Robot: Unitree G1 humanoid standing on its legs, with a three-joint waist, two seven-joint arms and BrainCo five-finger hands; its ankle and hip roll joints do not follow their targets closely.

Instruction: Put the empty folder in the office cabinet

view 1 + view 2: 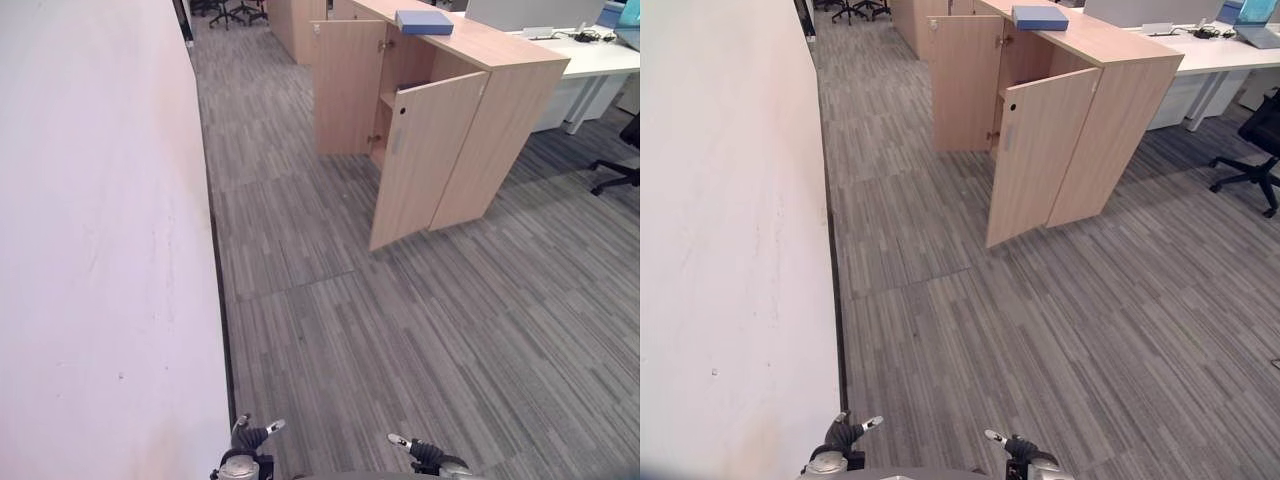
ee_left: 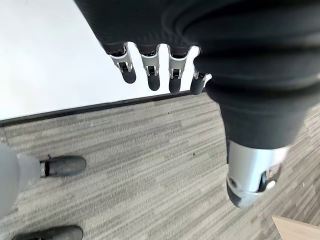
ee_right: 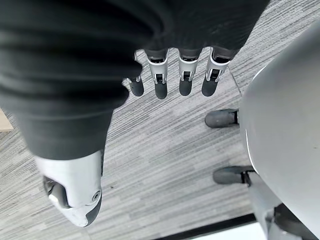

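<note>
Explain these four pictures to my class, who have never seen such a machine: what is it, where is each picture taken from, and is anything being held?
This is a two-legged humanoid robot with two arms. The two wide pictures come from a pair of cameras on its head, looking down and ahead, so they show one scene. At the bottom edge you see the left robot hand and the right robot hand. The two close pictures come from cameras on the wrists, each looking along its own hand: straight silver fingers with dark tips over grey carpet. Both hands hold nothing.

Ahead stands a wooden office cabinet with both doors open. A blue folder lies on top of it. A white wall runs along the robot's left, and a white desk stands behind the cabinet. The folder has yet to be picked up.
</note>
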